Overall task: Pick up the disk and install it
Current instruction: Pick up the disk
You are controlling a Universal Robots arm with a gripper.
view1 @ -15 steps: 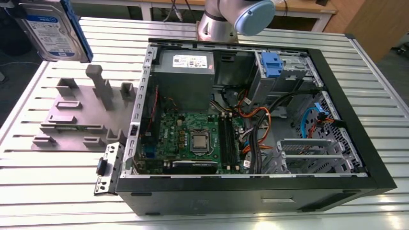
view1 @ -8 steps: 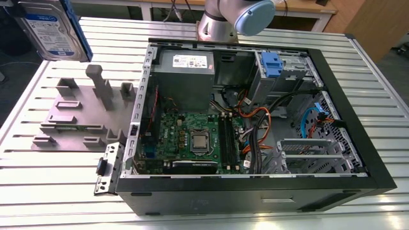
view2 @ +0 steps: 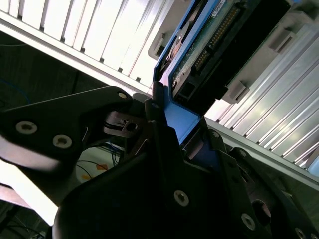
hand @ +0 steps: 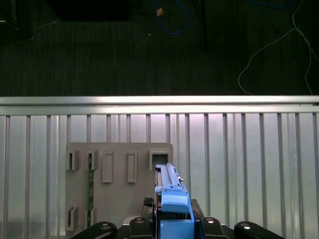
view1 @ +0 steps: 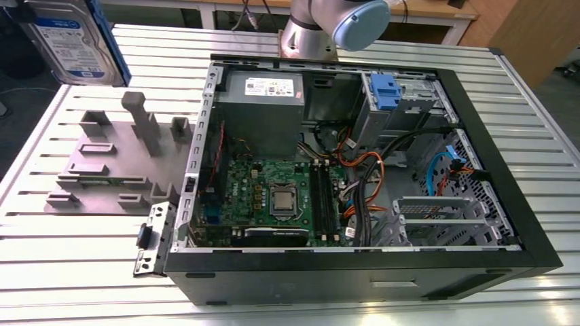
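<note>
Disk point(view1: 68, 41) held aloft at the exterior view's upper left, well apart from the computer case point(view1: 317, 285) | we see the gripper point(hand: 174, 225) clamped tight on its blue bracket point(hand: 175, 203) | grey fixture plate point(hand: 119, 199) beneath

Overall light: even and diffuse in the exterior view; the slatted table point(view1: 81, 272) reads bright, with no hard shadows.
Case interior: the open computer case point(view1: 363, 170), well apart from the gripper point(view2: 182, 124), is dimmer inside its walls.
Glare: in the second wrist view the slats beyond the gripper burn out to white.
Backlight: the gripper's body is a near-black silhouette.
Disk: the disk point(view2: 209, 40), clamped in the gripper, has its board side in shade.
Floor: the floor point(hand: 149, 50) beyond the table's edge is very dark in the first wrist view.
Focus: the nearest gripper parts look soft.
</note>
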